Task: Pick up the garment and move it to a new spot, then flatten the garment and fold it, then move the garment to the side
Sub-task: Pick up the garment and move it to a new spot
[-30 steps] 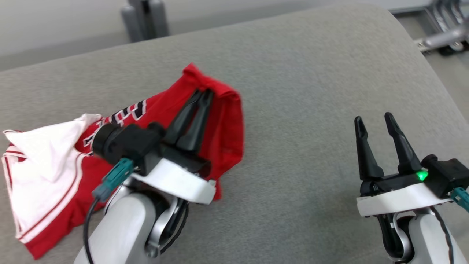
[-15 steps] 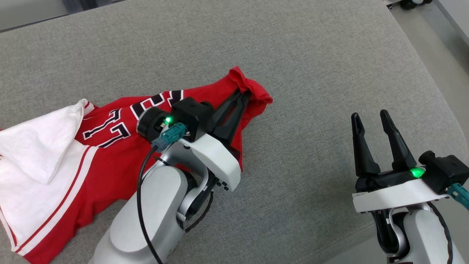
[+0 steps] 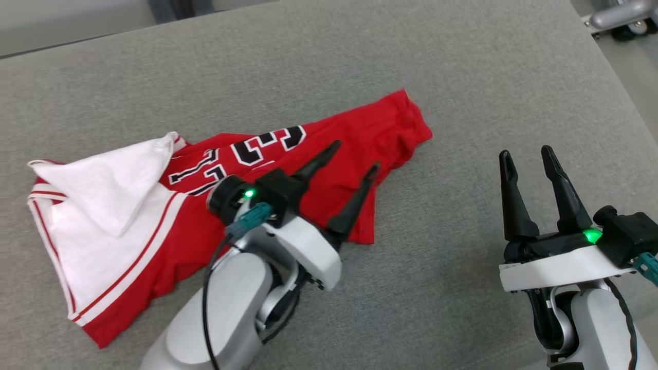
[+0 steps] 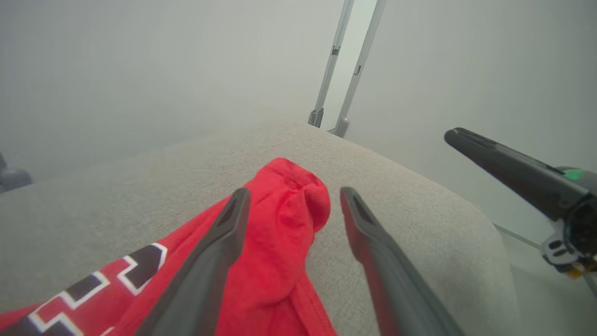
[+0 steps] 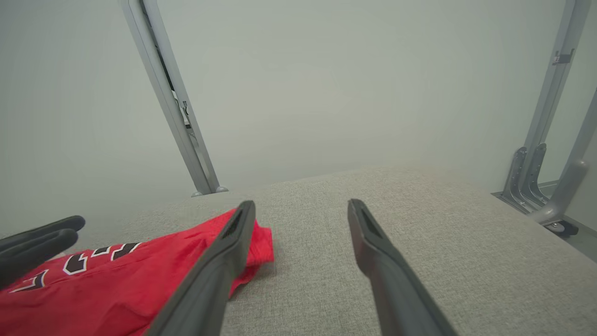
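Observation:
The garment (image 3: 329,149) is a red jersey with black-and-white lettering and a white panel at its left end. It lies spread across the grey cushion (image 3: 462,77), one red corner reaching up and right. My left gripper (image 3: 355,156) hovers open over the red part, with cloth lying between and below its fingers but not pinched. In the left wrist view the bunched red corner (image 4: 294,205) sits between the spread fingers of the left gripper (image 4: 294,198). My right gripper (image 3: 525,156) stands open over bare cushion to the right of the garment, holding nothing, and the right wrist view shows it (image 5: 301,205) the same way, with the garment (image 5: 140,280) at the left.
The cushion's right edge (image 3: 624,103) drops off toward the floor. Metal frame legs (image 5: 536,182) stand beyond it, and another leg (image 5: 177,107) rises behind the cushion.
My left gripper has opened and let go of the red corner, which now lies bunched farther right on the cushion. The head camera has shifted. The right gripper stays open.

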`<state>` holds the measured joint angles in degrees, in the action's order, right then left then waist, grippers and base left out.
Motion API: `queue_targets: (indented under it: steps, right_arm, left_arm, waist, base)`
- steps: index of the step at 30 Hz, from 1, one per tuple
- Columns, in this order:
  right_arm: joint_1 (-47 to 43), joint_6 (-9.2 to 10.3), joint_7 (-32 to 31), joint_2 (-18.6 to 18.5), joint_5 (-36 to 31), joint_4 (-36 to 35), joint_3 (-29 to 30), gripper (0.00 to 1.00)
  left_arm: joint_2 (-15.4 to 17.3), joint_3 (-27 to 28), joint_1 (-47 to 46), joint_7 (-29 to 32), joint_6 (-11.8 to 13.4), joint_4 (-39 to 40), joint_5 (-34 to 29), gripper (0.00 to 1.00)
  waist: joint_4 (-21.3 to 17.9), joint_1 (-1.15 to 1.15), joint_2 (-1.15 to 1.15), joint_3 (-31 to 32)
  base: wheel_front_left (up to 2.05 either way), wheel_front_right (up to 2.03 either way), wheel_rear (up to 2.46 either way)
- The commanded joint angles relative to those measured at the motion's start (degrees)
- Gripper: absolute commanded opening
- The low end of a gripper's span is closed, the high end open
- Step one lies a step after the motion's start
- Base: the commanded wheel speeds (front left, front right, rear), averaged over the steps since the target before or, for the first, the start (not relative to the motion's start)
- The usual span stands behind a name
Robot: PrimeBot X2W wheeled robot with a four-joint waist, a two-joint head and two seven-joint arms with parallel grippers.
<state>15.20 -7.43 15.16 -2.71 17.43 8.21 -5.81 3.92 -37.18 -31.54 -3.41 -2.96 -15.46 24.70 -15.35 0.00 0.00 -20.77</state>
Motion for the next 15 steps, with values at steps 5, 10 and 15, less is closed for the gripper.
queue_targets:
  steps: [5,10,15]
  right_arm:
    - [-0.6,-0.11,0.2,-0.4,-1.7,-0.5,0.9,1.00]
    - [-1.4,-0.11,0.2,-0.3,-3.2,-0.3,1.2,1.00]
    - [-2.0,-0.11,-0.7,-0.4,-5.0,-0.4,1.9,1.00]
  left_arm:
    - [4.0,4.0,2.7,-3.8,3.9,2.8,-1.0,1.00]
    - [7.7,9.7,5.1,-6.9,7.6,5.8,0.1,1.00]
    - [11.2,14.6,8.0,-8.0,10.5,8.3,1.5,1.00]
  waist:
    - [3.5,0.00,0.00,2.3]
    - [5.9,0.00,0.00,3.9]
    - [8.2,0.00,0.00,5.8]
  base:
    - [0.00,0.00,0.00]
    - [0.00,0.00,0.00]
    - [0.00,0.00,0.00]
